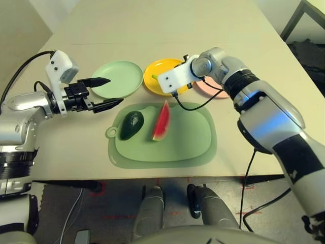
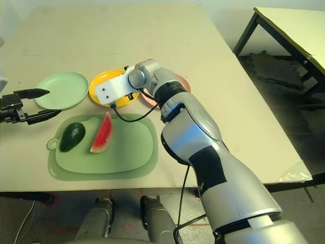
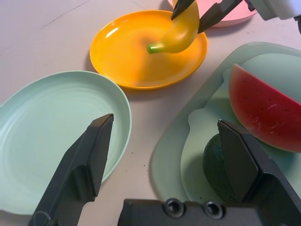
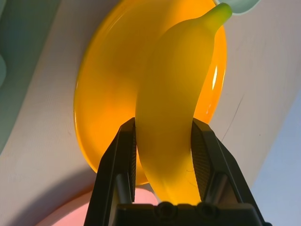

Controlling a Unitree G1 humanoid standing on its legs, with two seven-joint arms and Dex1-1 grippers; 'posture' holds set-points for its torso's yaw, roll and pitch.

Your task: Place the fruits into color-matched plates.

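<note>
Right gripper [image 4: 162, 155], clenched on the curved yellow toy banana [image 3: 181, 30], holds it low over the round yellow plastic plate [image 3: 122, 56], green stem tip pointing inward, evidently ready to set it into its colour match. Left gripper [image 1: 104, 93], released with jaws wide apart, hovers between the round mint-green plate [image 1: 119, 79] and the rounded-rectangle green mat [image 1: 188, 142], placed to take the next fruit. On the mat lie the dark green toy avocado [image 1: 131, 124] and red watermelon wedge [image 1: 161, 122], side by side. The pale pink plate [image 2: 184, 84] sits on the beige counter [image 1: 152, 30] beyond the right arm, largely hidden.
</note>
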